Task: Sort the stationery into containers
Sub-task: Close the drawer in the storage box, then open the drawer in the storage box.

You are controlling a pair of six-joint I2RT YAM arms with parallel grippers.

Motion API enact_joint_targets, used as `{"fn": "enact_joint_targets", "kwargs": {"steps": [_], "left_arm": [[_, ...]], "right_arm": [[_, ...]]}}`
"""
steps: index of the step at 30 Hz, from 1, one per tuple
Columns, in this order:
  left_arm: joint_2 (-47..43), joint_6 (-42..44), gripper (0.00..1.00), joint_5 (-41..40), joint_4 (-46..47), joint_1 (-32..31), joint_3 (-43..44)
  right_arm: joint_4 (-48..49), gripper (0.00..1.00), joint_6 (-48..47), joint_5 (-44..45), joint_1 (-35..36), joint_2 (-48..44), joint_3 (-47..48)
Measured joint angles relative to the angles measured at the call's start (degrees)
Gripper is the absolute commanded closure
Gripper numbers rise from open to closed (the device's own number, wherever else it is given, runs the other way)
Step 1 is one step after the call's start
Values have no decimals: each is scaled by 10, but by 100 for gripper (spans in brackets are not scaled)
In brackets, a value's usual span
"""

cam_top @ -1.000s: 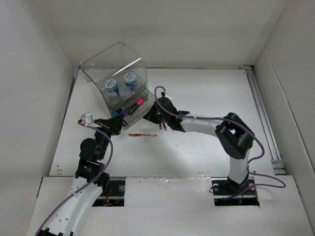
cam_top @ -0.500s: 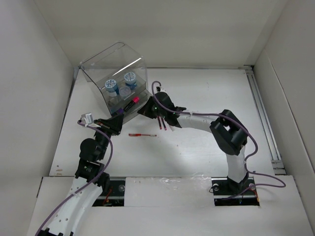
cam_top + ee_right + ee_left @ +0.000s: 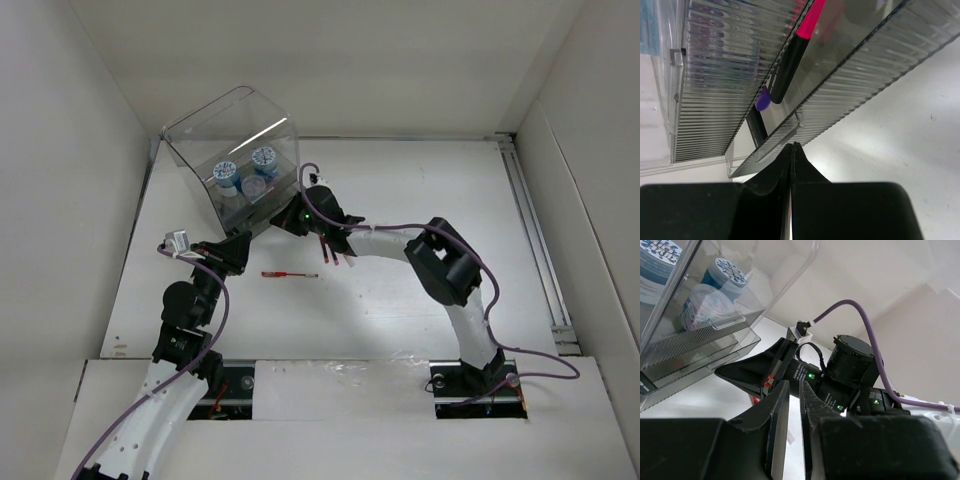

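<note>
The box (image 3: 232,160) stands at the desk's (image 3: 400,300) far left, two tubs (image 3: 227,175) inside it (side by side). Markers (image 3: 796,52) lie in its drawer (image 3: 840,85). Several pens lie before the box.

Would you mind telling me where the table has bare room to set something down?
Bare: the right half of the table, and the strip near the red pen. Crowded: the far-left corner, with the acrylic box, left gripper and right gripper.
</note>
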Motion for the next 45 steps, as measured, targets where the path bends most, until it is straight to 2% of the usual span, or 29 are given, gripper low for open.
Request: {"fn": "enact_joint_targets", "kwargs": {"steps": [13,25,27,28,29,32,37,45], "left_arm": [[0,0,89,-2,1,0,0],[2,0,89,-2,1,0,0],[2,0,89,-2,1,0,0],[2,0,89,-2,1,0,0],[2,0,89,-2,1,0,0],[2,0,89,-2,1,0,0],[7,0,89,-2,3,0,0],[15,0,88,-2,8,0,0]], "right_arm": [[73,100,11,0,-3,64,44],[92,100,25,-5,-5,91,74],[94,93,26,-5,-5,91,74],[95,86,28,-6,-5,91,74],[102,71,28,-7,-5,91,70],[129,55,29,-7,-7,77,26],[141,57,41,-4,-9,47,-43],[165,65,71,-37,-32,61,-24]]}}
